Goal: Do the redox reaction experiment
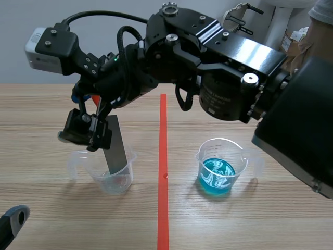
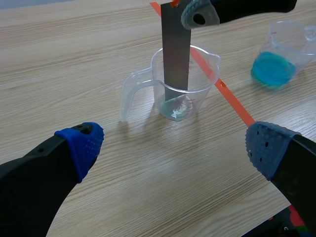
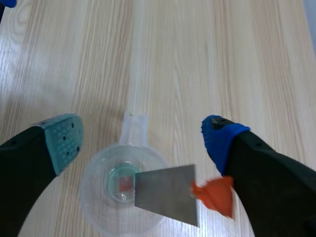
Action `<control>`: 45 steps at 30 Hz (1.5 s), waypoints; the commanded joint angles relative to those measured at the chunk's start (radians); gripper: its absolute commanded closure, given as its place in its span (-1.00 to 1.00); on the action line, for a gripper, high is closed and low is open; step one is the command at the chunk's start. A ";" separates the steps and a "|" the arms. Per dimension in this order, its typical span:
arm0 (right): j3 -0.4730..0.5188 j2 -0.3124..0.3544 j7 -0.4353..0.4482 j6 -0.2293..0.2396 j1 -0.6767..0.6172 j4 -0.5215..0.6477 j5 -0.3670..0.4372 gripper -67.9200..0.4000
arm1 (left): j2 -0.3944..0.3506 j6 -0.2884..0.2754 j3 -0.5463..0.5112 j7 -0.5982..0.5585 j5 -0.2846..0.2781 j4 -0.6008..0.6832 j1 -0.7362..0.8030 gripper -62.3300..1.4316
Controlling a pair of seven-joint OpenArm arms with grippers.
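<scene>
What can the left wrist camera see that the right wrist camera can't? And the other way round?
Of the two wrist views, only the left shows the cup of blue liquid, the orange-red tape line and the open left gripper. Only the right wrist view looks straight down into the clear cup and shows both fingers of the right gripper, standing apart. Both show the clear cup with the metal strip standing in it on the wooden table.
</scene>
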 commanded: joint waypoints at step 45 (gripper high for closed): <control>-0.180 -0.019 0.000 0.009 0.011 0.013 0.142 -0.98 | 0.008 0.002 -0.004 -0.017 -0.003 0.010 -0.003 -0.98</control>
